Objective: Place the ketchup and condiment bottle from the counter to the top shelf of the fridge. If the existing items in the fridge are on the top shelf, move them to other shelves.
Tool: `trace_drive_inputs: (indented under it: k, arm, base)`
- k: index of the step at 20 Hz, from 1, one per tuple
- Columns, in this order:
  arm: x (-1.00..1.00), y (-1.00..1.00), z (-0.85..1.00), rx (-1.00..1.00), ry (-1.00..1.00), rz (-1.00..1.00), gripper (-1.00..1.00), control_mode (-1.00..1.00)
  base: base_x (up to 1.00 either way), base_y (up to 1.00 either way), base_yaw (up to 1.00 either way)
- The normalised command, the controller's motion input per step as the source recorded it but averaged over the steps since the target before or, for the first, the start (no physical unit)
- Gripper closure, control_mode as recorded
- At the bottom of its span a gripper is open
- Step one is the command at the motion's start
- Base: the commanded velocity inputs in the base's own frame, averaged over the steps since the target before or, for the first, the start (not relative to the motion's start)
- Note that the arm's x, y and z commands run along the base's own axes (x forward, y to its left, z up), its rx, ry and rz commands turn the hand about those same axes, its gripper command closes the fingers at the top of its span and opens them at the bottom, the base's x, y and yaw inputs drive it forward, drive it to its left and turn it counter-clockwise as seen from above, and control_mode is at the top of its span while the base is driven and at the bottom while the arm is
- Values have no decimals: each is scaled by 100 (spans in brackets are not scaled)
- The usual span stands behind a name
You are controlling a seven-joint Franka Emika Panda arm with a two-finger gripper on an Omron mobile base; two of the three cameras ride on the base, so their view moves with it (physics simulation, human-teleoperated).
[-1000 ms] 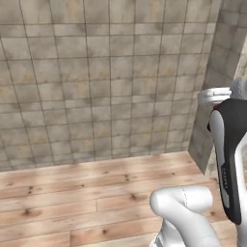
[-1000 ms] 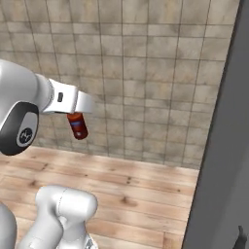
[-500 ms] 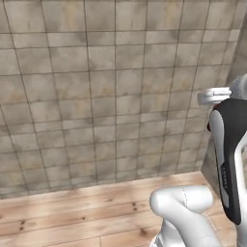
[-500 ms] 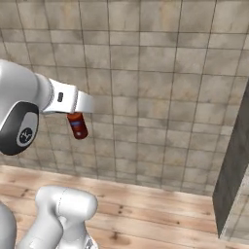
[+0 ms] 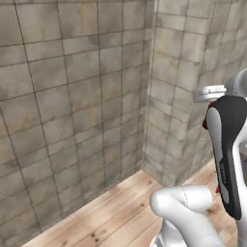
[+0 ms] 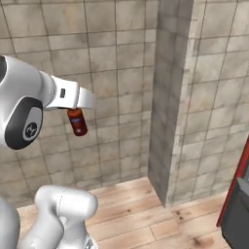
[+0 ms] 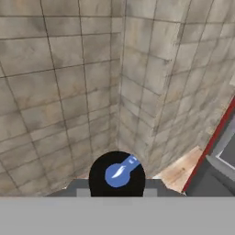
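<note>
My gripper point(image 6: 76, 110) is shut on the condiment bottle point(image 6: 77, 122), a slim red-orange bottle that hangs below the hand in front of the tiled wall. In the hand view its round black cap point(image 7: 117, 175) with a blue mark sits between my fingers at the bottom. The fridge point(image 6: 237, 210) shows as a grey body with a red side edge at the lower right, and its red edge point(image 7: 212, 142) also runs along the right of the hand view. The ketchup, the counter, the top shelf and the existing items are out of view.
A tiled wall pillar point(image 6: 175, 107) juts out between me and the fridge, with its corner point(image 5: 149, 96) ahead in the left base view. Wooden floor point(image 6: 146, 219) lies below. My own white arm point(image 5: 226, 154) blocks the right side of the left base view.
Both base views have swung sideways as the base moved: the wall corner and the fridge's red edge have come into view. The bottle stays held in the shut gripper.
</note>
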Motion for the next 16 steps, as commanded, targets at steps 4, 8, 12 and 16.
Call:
trace_drive_inputs:
  k: [4,8,12,16]
  arm:
    - [0,0,0,0,0,0,100,100]
    - [0,0,0,0,0,0,100,100]
    - [0,0,0,0,0,0,100,100]
    - [0,0,0,0,0,0,100,100]
  base:
    - [1,3,-93]
    - [11,2,-89]
    - [43,1,-78]
    - [91,3,-56]
